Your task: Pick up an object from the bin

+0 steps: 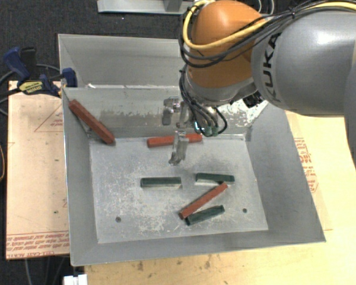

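a: where was your gripper [177, 157]?
b: it hung at the back of the bin [77, 218], over the middle of a red bar [160, 141] lying flat along the back wall. whether it stood apart or together, you could not tell.
a: how should you have closed?
b: by my judgement, straddle the bar across its narrow width, low, clear of the wall.
a: what was hidden?
b: the gripper crossed the bar's middle, and the arm covered the bin's far right corner.
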